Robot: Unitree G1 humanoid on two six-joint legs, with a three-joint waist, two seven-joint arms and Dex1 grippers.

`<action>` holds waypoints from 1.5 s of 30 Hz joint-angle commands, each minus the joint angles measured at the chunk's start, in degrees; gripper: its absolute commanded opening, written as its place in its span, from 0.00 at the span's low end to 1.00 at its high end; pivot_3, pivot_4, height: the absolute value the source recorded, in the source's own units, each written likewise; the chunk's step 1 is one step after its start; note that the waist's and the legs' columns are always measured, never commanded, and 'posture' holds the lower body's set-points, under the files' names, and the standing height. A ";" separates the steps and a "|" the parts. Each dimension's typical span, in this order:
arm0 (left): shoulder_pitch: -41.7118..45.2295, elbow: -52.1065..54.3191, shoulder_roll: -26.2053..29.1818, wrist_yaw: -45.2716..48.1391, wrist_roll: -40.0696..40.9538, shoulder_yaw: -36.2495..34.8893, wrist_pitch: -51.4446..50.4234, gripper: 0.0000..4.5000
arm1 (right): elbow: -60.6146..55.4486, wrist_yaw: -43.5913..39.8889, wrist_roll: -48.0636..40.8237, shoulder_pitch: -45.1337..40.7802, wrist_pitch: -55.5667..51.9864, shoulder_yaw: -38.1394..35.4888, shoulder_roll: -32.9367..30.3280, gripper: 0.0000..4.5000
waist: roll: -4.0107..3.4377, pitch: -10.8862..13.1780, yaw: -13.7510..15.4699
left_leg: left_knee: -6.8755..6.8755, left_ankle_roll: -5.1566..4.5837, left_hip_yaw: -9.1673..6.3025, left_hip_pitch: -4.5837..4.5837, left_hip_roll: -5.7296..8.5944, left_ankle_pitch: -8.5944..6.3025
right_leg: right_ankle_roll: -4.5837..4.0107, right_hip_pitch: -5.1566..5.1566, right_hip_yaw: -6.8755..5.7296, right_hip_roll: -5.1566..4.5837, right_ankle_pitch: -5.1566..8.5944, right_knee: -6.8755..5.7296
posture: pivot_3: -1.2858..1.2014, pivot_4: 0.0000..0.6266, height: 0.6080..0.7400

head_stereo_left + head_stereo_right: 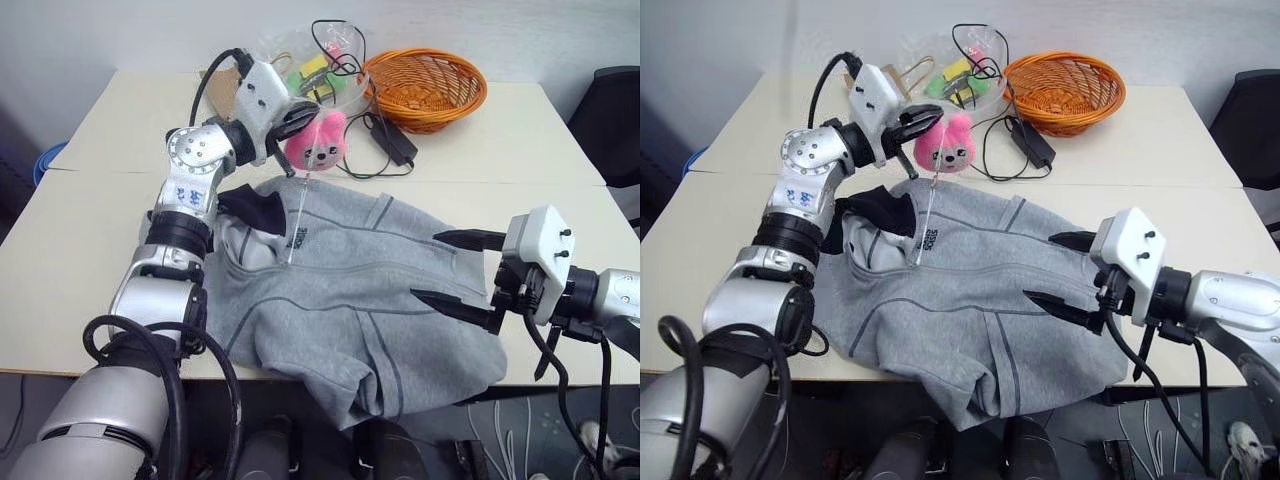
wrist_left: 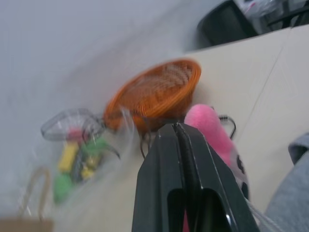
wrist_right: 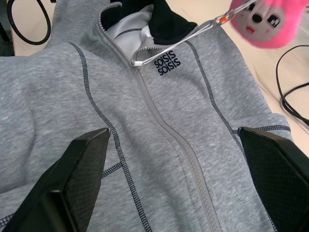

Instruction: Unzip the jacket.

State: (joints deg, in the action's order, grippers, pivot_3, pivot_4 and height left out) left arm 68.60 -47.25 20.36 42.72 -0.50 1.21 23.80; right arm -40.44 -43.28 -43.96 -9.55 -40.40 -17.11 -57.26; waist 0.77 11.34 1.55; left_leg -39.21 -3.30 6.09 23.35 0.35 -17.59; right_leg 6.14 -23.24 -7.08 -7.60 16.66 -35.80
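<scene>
The grey jacket [image 1: 350, 300] lies front-up on the table, one side hanging over the near edge. Its zipper [image 3: 186, 154] is closed from the slider [image 3: 137, 63] by the black chest print downward, and the dark collar [image 1: 250, 205] lies open above it. A clear strap [image 1: 297, 215] runs taut from the slider up to a pink plush toy [image 1: 318, 142]. My left gripper [image 1: 312, 112] is raised above the collar and shut on the top of that toy. My right gripper [image 1: 425, 266] hovers wide open over the jacket's lower right side, holding nothing.
Behind the jacket are an orange wicker basket [image 1: 425, 88], a clear bag of colourful items [image 1: 315, 68] and a black adapter with cables [image 1: 392, 140]. A black chair [image 1: 612, 115] stands at the far right. The table [image 1: 90, 250] has bare surface on the left.
</scene>
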 commanded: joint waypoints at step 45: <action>-31.39 60.41 27.90 26.53 32.27 -1.82 -56.73 0.93 | 30.41 -0.91 14.94 -20.34 2.22 26.81 25.30 0.84 | -0.06 -0.01 -0.47 | -0.07 0.09 -0.60 -0.15 -0.01 0.01 | -0.09 0.60 0.11 0.11 0.05 0.22 | 0.52 0.24 1.00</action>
State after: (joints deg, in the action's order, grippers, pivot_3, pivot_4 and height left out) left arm 37.25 11.36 48.02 69.47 32.69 -0.70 -34.55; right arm -10.03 -43.23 -29.39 -29.06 -39.98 10.33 -32.29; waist 0.71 11.33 1.08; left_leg -39.28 -3.21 5.49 23.20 0.34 -17.58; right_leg 6.05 -22.66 -6.96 -7.49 16.71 -35.58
